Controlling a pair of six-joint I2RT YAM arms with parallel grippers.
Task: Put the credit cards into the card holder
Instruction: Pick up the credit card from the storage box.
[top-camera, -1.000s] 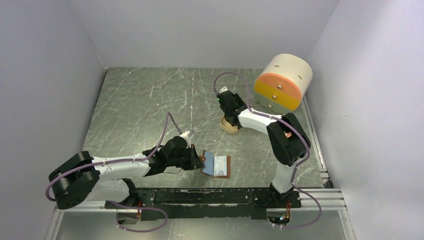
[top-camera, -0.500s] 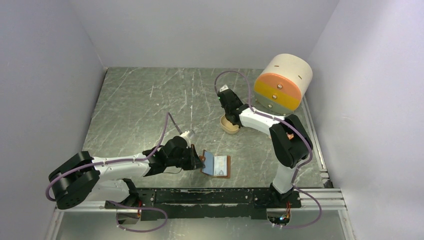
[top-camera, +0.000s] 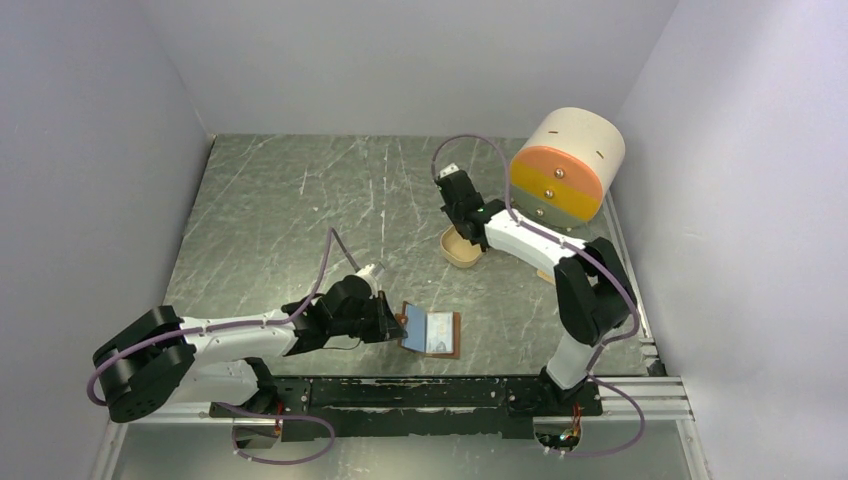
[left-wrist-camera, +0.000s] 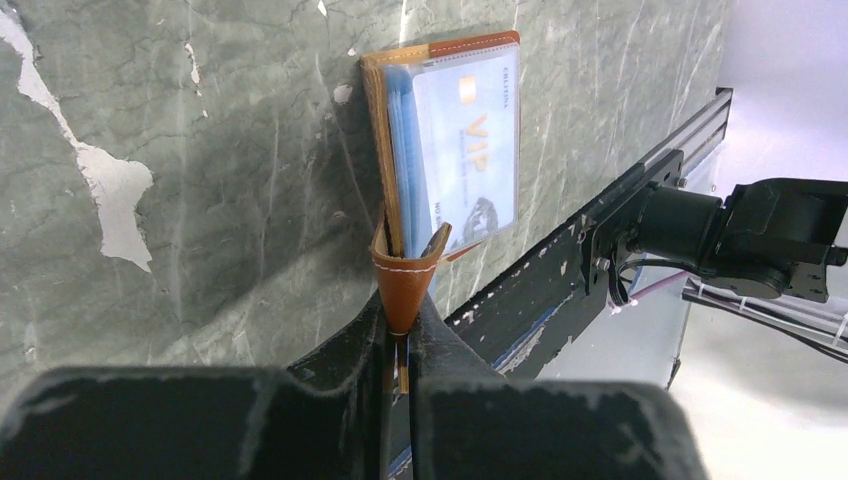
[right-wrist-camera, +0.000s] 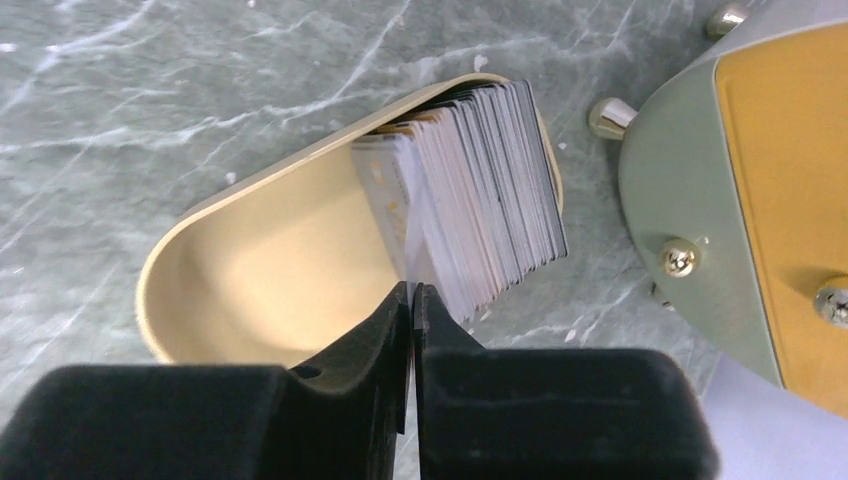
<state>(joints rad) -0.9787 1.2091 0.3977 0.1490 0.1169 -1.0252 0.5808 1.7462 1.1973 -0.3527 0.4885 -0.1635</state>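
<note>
Brown leather card holder (left-wrist-camera: 450, 150), open on the tabletop (top-camera: 280, 220), a VIP card (left-wrist-camera: 470, 140) in its clear pocket; left claw (left-wrist-camera: 403, 320) clenched on its flap. Tan dish (right-wrist-camera: 260, 290): credit cards (right-wrist-camera: 480, 190) upright in a row; right claw (right-wrist-camera: 411, 295) closed at their edge, grasp uncertain.

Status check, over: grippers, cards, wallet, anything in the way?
Left gripper shut on open wallet, by its tab. Right gripper closed at cards in dish, grip unconfirmed. Nothing blocking wallet.

Brown card holder (left-wrist-camera: 403, 283), grey-white credit cards (right-wrist-camera: 482, 190)
</note>
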